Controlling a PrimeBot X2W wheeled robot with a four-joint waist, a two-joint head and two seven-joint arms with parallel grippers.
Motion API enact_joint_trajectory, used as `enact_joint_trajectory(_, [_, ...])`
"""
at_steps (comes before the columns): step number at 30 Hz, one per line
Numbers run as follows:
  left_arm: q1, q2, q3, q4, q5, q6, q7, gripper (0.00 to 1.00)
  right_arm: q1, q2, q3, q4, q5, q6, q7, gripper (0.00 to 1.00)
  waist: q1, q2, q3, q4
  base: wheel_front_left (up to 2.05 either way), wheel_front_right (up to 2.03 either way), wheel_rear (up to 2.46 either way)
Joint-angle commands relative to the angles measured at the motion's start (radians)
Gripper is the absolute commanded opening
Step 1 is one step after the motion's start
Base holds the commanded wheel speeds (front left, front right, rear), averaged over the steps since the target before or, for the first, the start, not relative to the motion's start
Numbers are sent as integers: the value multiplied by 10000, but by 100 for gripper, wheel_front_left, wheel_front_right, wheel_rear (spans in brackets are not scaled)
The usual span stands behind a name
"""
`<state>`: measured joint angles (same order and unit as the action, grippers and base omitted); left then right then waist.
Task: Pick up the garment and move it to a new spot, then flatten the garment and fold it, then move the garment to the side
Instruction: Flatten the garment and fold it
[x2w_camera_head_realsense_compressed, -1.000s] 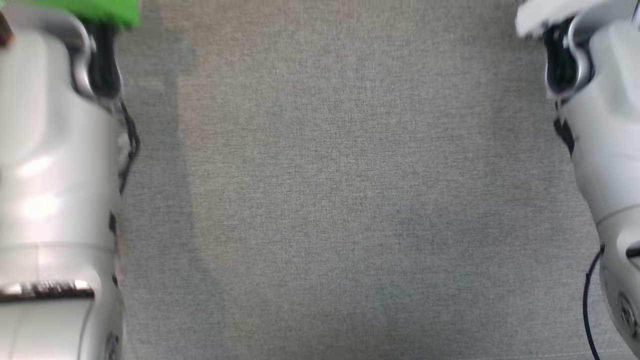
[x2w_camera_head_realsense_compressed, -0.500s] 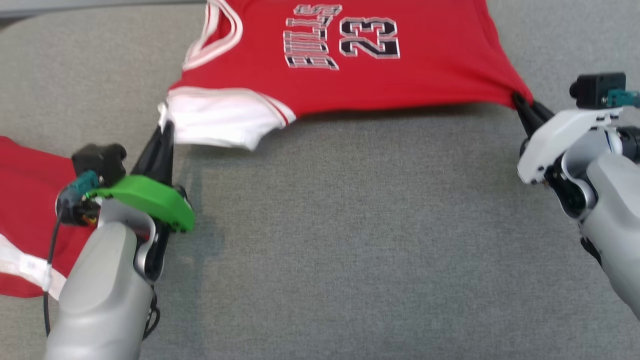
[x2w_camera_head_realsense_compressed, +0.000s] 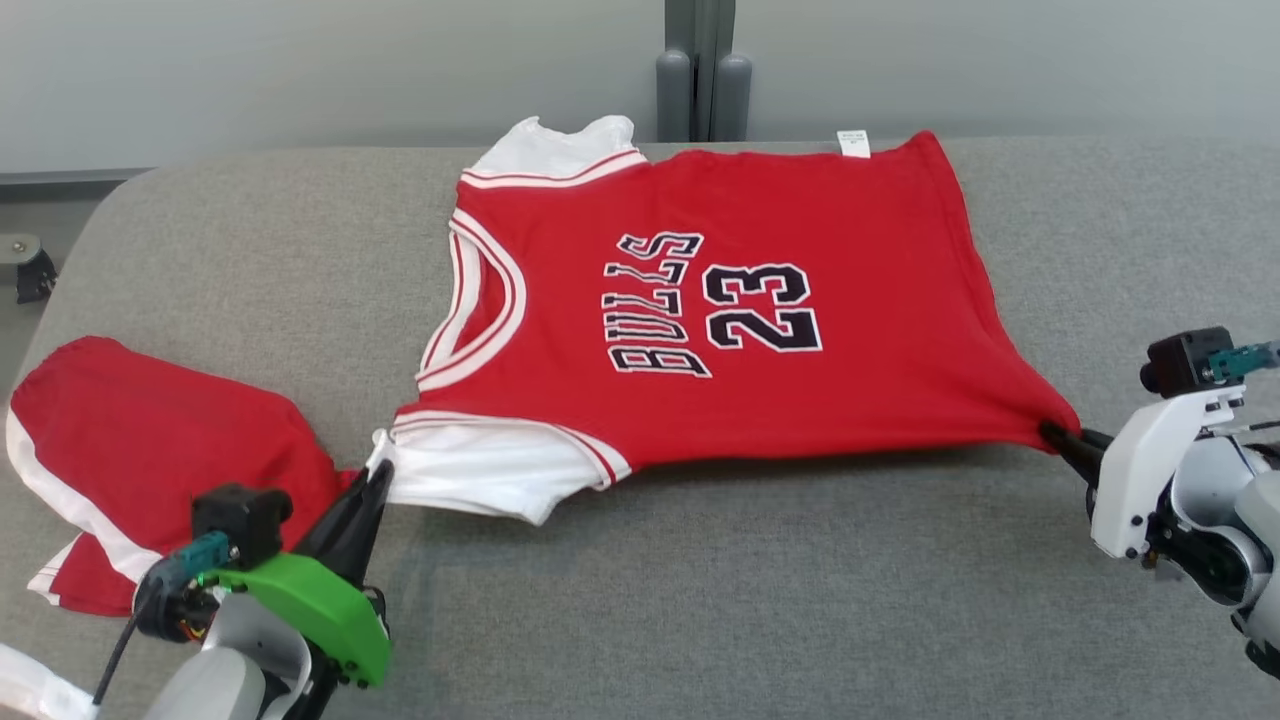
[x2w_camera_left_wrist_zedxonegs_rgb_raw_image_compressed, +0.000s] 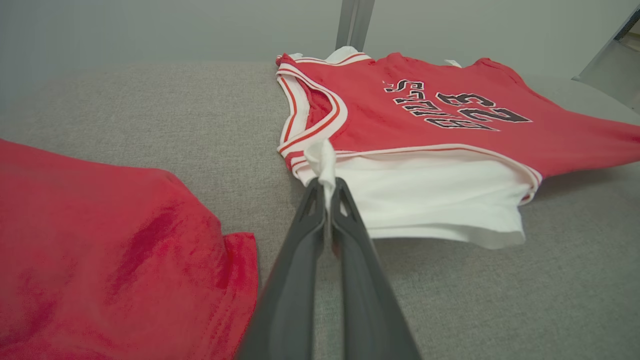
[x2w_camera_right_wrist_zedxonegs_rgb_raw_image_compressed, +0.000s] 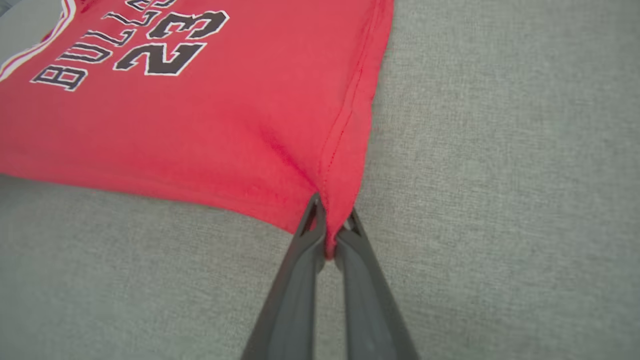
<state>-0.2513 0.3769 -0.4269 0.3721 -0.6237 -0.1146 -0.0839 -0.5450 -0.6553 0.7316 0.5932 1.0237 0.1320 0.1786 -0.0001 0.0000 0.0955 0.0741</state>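
The garment is a red jersey with white sleeves and "BULLS 23" on it, spread across the grey table with its collar toward the left. My left gripper is shut on the tip of its near white sleeve, pinched at the fingertips. At the right, my right gripper is shut on the near red hem corner. The near edge of the garment is stretched between the two grippers and lifted a little off the cloth.
A second red garment with white trim lies crumpled at the table's left edge, beside my left arm; it also shows in the left wrist view. A grey post stands behind the table against the wall.
The head camera has tilted up, so the whole jersey and the back wall have come into view. Both grippers keep their hold on the jersey's near corners.
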Motion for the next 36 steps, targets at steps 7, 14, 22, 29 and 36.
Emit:
enact_joint_trajectory(7, [1499,691,54,-1905,-138,625,534,0,1176,-1079,359,-1294,951,-23,1270,0,1,0,-245,-7,0,0,0])
enact_joint_trajectory(14, [1287,890,210,-2881,65,1123,790,0,1033,-1459,12,-2196,1029,-22,1807,0,1,0,39,-42,0,0,0])
enact_joint_trajectory(22, [-274,863,-157,-2442,828,1082,1067,0,-138,-1096,-297,-2297,603,-19,2859,0,1,0,905,-108,0,0,0])
enact_joint_trajectory(29, [-1784,631,-402,-1447,1285,835,929,0,-1303,-737,-663,-1709,192,-19,3763,0,1,0,1739,-78,0,0,0])
enact_joint_trajectory(36, [-2793,366,-742,-325,1693,606,640,0,-2142,-447,-825,-1314,-316,-19,4309,0,1,0,2194,-56,0,0,0])
